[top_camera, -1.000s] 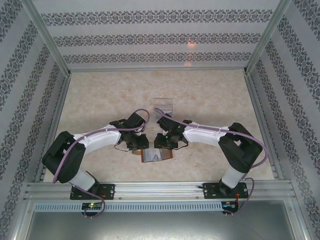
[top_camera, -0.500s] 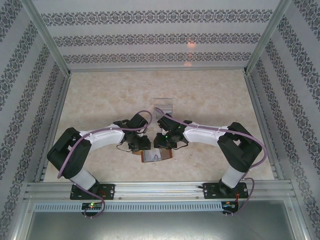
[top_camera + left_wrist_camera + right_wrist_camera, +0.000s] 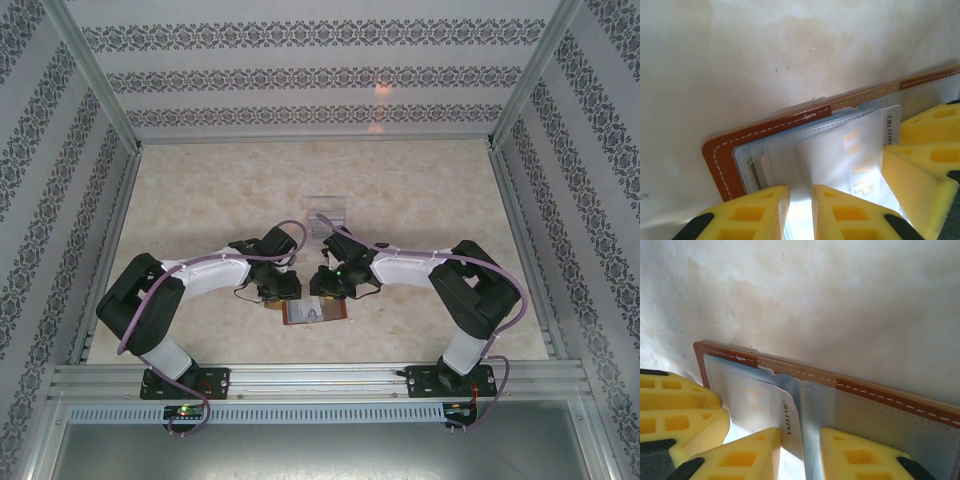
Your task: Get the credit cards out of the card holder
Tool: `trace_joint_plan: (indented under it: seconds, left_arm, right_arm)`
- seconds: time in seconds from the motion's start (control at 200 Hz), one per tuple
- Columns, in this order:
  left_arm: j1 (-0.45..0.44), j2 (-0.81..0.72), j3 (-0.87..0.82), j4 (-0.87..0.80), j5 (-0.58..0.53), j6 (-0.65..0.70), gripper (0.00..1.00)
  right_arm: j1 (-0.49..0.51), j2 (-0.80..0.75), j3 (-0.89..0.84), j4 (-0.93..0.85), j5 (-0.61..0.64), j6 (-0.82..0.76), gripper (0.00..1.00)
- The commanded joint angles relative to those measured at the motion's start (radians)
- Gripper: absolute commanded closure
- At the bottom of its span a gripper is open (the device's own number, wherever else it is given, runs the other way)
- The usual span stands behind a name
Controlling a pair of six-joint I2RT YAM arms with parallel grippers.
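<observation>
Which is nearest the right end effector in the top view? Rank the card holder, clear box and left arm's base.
1. Card holder, right beside the right end effector.
2. Clear box, behind it, toward the back wall.
3. Left arm's base, near left edge.

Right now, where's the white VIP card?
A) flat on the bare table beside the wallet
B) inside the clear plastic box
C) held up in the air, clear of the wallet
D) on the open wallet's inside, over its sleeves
D: in the left wrist view the white VIP card lies over the clear sleeves, inside the stitched edge of the open leather wallet.
</observation>
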Motion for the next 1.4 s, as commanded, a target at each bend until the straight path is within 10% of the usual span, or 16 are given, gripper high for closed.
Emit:
trace_joint_plan:
  seconds: [0.0, 0.55, 1.394]
  left_arm:
    - [-0.012, 0.052, -0.012, -0.039, -0.07, 0.024, 0.79]
    - [-0.012, 0.061, -0.002, -0.052, -0.071, 0.024, 0.79]
    - [-0.012, 0.053, -0.01, -0.053, -0.074, 0.023, 0.79]
  right_arm:
    - [-0.022, -0.01, -0.068, 0.073, -0.047, 0.012, 0.73]
    - [-0.032, -0.081, -0.185, 0.31, -0.186, 0.074, 0.87]
    - [-0.094, -0.2, -0.187, -0.012, -0.021, -0.064, 0.96]
